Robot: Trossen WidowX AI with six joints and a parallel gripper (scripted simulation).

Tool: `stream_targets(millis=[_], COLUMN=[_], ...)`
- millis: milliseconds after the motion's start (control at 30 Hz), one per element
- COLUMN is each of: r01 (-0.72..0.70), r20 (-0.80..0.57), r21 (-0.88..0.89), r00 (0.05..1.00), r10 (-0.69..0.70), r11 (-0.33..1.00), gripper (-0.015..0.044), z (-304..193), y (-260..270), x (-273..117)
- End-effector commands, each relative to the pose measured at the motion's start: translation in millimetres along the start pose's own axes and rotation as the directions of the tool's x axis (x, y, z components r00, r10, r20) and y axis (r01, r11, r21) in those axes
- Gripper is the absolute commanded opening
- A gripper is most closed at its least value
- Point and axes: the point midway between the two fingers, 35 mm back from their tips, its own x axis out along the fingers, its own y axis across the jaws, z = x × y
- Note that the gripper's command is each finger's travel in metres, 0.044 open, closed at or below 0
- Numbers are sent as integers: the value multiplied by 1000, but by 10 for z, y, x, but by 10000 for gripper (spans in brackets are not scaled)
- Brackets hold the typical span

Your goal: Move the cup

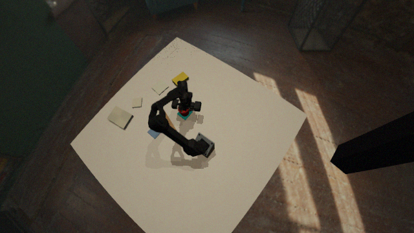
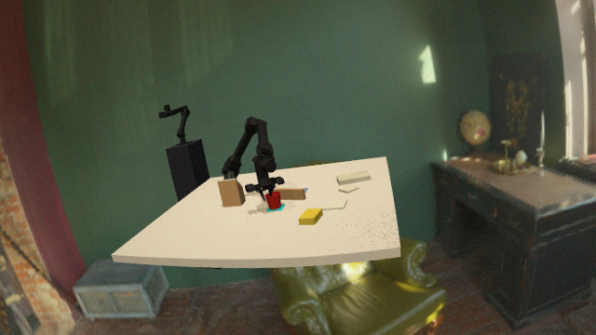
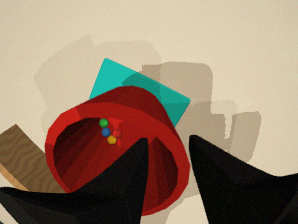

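The red cup (image 1: 184, 113) (image 2: 274, 201) (image 3: 135, 96) stands on the teal pad (image 1: 185, 118) (image 2: 281, 207) (image 3: 112, 75); part of the pad is hidden under it. Several small marbles (image 3: 106, 132) lie inside the cup. My gripper (image 1: 184, 108) (image 2: 266, 195) (image 3: 168, 143) is open at the cup's rim, one finger inside the cup and the other outside, the wall loosely between them. The blue pad (image 1: 154, 133) (image 2: 306, 190) lies on the other side of the wooden bar, partly hidden by the arm and the bar.
The wooden bar (image 1: 170, 122) (image 2: 293, 194) (image 3: 22, 150) stands beside the cup, between the two pads. A yellow block (image 1: 180, 77) (image 2: 309, 217) and a few pale flat pieces, one a thicker slab (image 1: 120, 118) (image 2: 354, 177), lie on the table. The arm's base stands on a brown block (image 2: 231, 194).
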Motion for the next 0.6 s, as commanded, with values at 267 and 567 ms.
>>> stream_targets(millis=[267, 567], r01=[2, 2], r20=[1, -1], r21=[-3, 0], r00=[1000, 1000], r10=[-2, -2], r11=[1000, 1000], gripper=[128, 128], z=[17, 20], y=[6, 2], x=[-205, -364])
